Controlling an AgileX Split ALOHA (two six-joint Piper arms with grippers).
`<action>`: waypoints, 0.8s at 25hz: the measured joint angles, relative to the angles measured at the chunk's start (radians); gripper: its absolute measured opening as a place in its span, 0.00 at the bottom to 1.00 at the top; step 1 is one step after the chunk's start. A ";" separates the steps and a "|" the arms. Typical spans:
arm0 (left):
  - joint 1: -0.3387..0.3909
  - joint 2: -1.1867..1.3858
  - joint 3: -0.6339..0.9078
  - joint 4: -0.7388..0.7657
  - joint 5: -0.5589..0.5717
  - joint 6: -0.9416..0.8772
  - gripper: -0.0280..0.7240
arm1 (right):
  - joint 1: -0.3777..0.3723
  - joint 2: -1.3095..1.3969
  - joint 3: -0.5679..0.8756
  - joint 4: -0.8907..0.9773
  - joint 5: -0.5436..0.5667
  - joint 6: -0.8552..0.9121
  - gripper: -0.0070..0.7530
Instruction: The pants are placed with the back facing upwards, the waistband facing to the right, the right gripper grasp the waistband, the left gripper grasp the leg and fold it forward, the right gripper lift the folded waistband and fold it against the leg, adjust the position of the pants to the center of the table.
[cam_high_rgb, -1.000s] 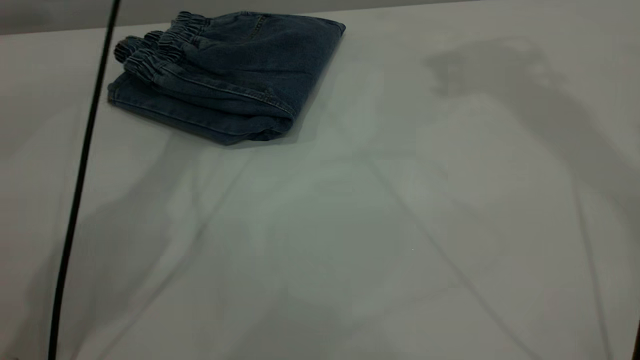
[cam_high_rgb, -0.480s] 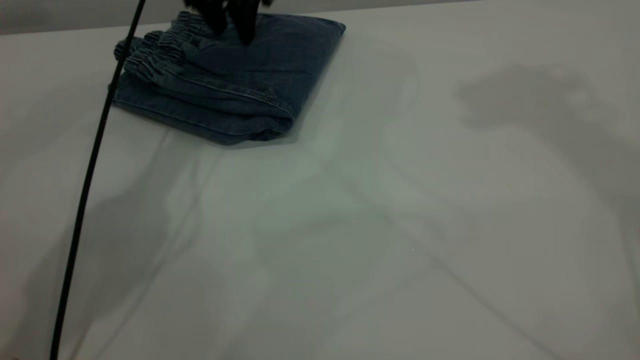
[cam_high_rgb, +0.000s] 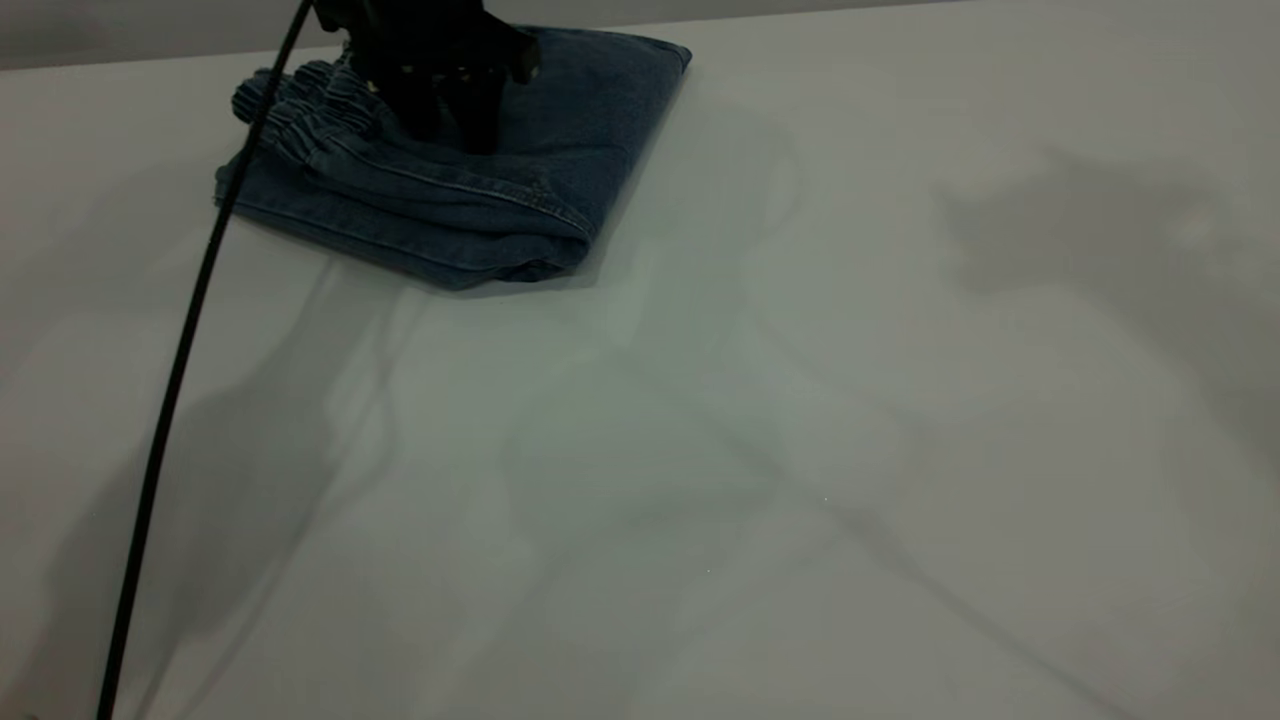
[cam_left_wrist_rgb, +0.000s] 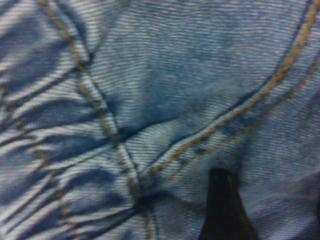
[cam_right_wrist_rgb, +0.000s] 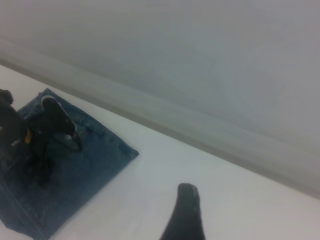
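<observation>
The blue denim pants (cam_high_rgb: 520, 170) lie folded into a thick stack at the far left of the table, with gathered elastic edges (cam_high_rgb: 300, 110) on the stack's left side. My left gripper (cam_high_rgb: 450, 128) stands on top of the stack, open, both fingertips down on the denim. The left wrist view is filled with denim and orange seams (cam_left_wrist_rgb: 165, 125), and one dark finger (cam_left_wrist_rgb: 225, 210) rests on the cloth. My right gripper (cam_right_wrist_rgb: 252, 200) is outside the exterior view. It hangs open above bare table, off to one side of the pants (cam_right_wrist_rgb: 85, 175), with one finger (cam_right_wrist_rgb: 186, 212) showing.
A black cable (cam_high_rgb: 180, 350) runs from the left arm down to the near left corner. The white table (cam_high_rgb: 800, 450) stretches wide to the right of the pants. A pale wall (cam_right_wrist_rgb: 200, 60) rises behind the far edge.
The left gripper came into view from above and lowered onto the folded pants. Its cable swung to the right. The pants stayed in place.
</observation>
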 joint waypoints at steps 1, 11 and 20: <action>0.000 0.000 0.000 -0.017 0.001 0.000 0.57 | 0.000 0.000 0.000 0.000 0.000 0.000 0.73; -0.039 0.000 0.000 -0.104 0.003 0.002 0.57 | 0.000 0.000 0.000 0.000 0.000 0.000 0.71; -0.069 0.018 0.012 -0.104 0.001 0.045 0.57 | 0.000 0.000 0.000 0.007 0.000 0.000 0.71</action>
